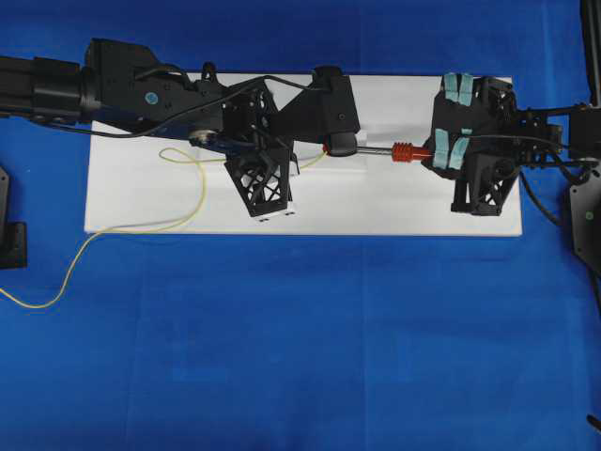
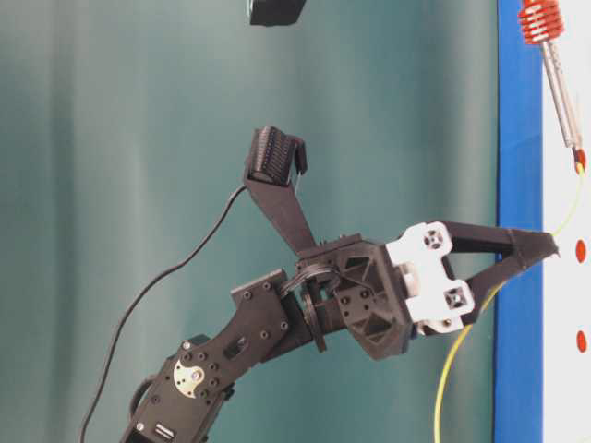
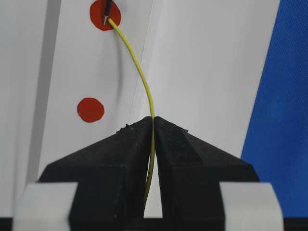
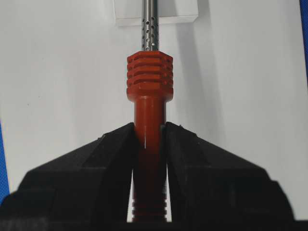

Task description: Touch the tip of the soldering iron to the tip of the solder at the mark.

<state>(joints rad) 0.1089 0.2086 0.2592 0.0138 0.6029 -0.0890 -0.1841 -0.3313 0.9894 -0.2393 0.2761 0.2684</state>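
Yellow solder (image 3: 139, 72); orange-red soldering iron (image 4: 149, 96) w/ ribbed collar; red dots (image 3: 90, 109); white board (image 1: 376, 202); blue cloth (image 1: 300, 357).

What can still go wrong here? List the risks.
1. The solder arcs a long way from the left jaws to the iron tip on the upper red mark. Being so thin, it could flex away and break contact.
2. The right jaws pinch only the iron's round handle, so it could roll or tilt, swinging the tip off the mark.

Left tool (image 3: 153, 126): clamped on the solder (image 3: 144, 84).
Solder tip: ahead of tool, meeting the soldering iron (image 3: 107, 12) tip on the far red mark (image 3: 105, 14).
Red marks: 3.
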